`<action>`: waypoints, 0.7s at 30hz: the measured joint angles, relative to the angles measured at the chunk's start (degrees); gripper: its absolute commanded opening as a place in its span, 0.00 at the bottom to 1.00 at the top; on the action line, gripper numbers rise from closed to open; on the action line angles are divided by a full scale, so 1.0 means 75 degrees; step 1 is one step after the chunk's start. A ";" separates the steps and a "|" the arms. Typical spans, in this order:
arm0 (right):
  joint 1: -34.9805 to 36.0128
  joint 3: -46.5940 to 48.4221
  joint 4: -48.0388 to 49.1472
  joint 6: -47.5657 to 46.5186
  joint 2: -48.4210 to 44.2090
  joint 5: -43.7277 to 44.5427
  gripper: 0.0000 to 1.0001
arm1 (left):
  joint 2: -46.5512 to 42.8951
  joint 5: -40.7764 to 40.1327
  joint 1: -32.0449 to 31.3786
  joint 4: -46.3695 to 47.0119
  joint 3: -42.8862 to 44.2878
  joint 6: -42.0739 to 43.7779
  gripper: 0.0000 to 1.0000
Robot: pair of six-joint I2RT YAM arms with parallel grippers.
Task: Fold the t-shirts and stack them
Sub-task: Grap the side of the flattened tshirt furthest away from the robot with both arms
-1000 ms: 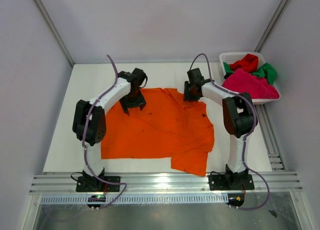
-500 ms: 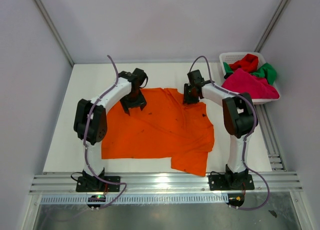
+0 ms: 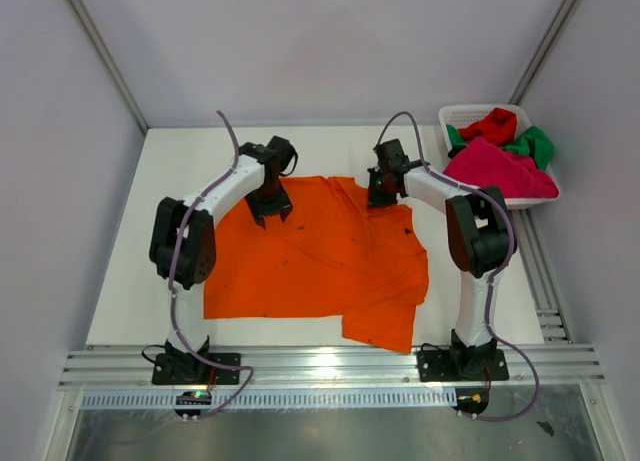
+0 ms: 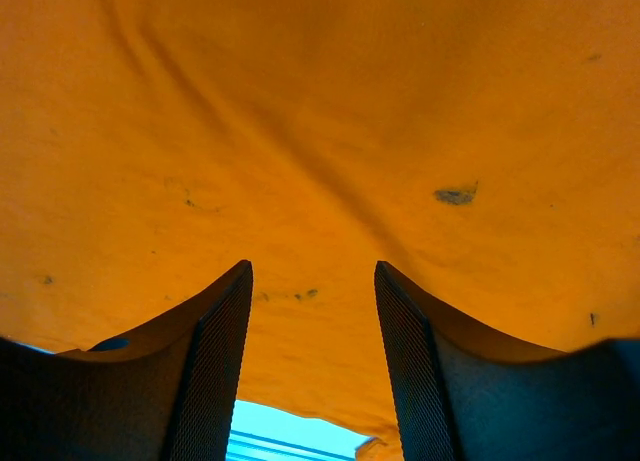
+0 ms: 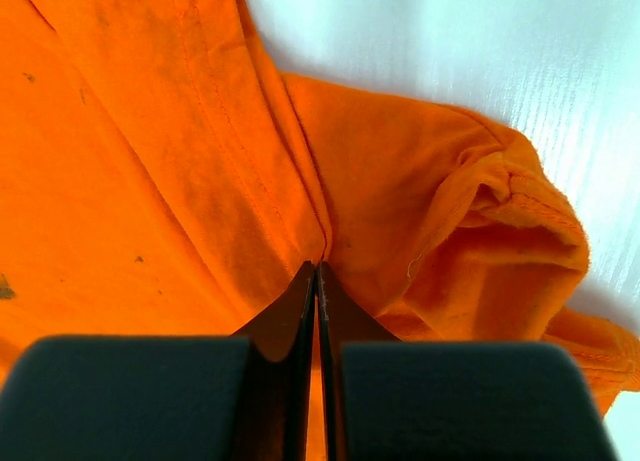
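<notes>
A bright orange t-shirt (image 3: 320, 261) lies spread on the white table, with its near right corner folded over. My left gripper (image 3: 270, 213) is above the shirt's far left part; in the left wrist view its jaws (image 4: 312, 269) stand apart with orange cloth (image 4: 320, 111) across the gap. My right gripper (image 3: 378, 196) is at the shirt's far right edge, beside a bunched sleeve (image 5: 500, 211). Its jaws (image 5: 316, 266) are shut on a crease of the orange cloth (image 5: 180, 161). Magenta-pink (image 3: 500, 171), red (image 3: 492, 126) and green (image 3: 535, 143) t-shirts lie in the basket.
A white lattice basket (image 3: 455, 111) stands at the far right corner of the table. Grey walls close in the back and both sides. A metal rail (image 3: 330, 361) runs along the near edge by the arm bases.
My right gripper has closed on the orange cloth at the far right edge. The left jaws have narrowed a little and the left gripper has shifted slightly right.
</notes>
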 measured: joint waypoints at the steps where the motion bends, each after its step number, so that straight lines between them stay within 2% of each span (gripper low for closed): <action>1: 0.0000 0.0000 0.0000 -0.0006 0.0000 -0.0017 0.03 | 0.0006 0.0000 0.0000 0.0003 0.0006 0.0000 0.56; 6: 0.0000 -0.0006 0.0000 -0.0052 -0.0003 -0.0052 0.03 | 0.0067 -0.0017 0.0000 -0.0055 0.0102 0.0000 0.59; 10: 0.0000 -0.0009 0.0000 -0.0082 -0.0035 -0.0035 0.03 | 0.0239 -0.0216 0.0000 -0.0210 0.0481 0.0029 0.64; 14: 0.0000 0.0006 0.0000 -0.0140 -0.0137 0.0012 0.03 | 0.0627 -0.0679 0.0003 -0.0650 0.1405 0.0090 0.69; 21: 0.0000 0.0009 0.0000 -0.0192 -0.0294 0.0058 0.03 | 0.1512 -0.1632 0.0417 -0.1314 0.3188 -0.0085 0.70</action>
